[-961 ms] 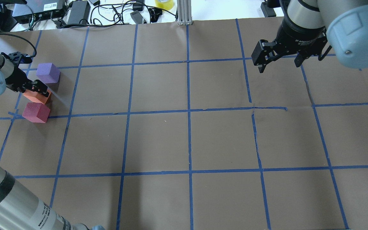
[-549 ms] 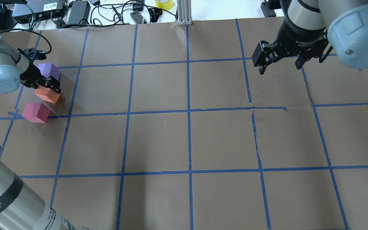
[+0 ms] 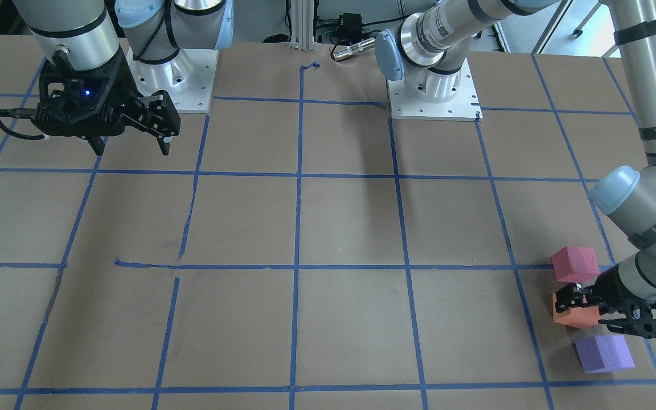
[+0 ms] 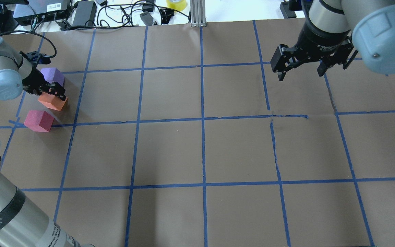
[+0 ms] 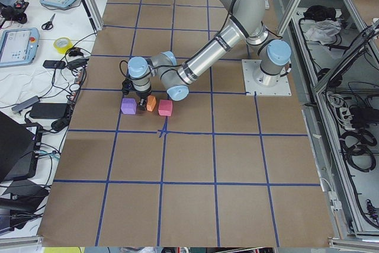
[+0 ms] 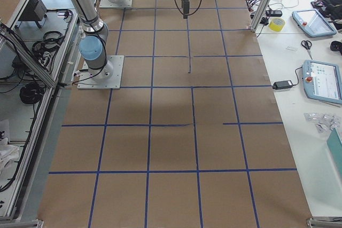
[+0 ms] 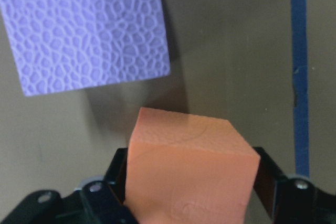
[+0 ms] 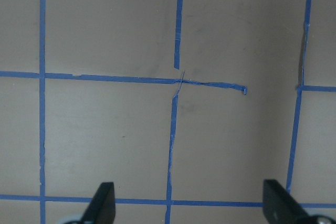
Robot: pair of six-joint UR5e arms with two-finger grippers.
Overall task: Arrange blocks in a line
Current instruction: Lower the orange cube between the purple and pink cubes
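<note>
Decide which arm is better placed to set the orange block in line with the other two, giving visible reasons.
Left. The left pincer is shut on the orange block, which sits between the purple block and the pinkish-red block. The right pincer hangs open far across the table.

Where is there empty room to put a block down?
The table is bare in the middle, all the way across to the open right gripper, and so is the row nearest the robot. It is crowded only at the far left: purple block, orange block in the left gripper, and red block sit close together.
</note>
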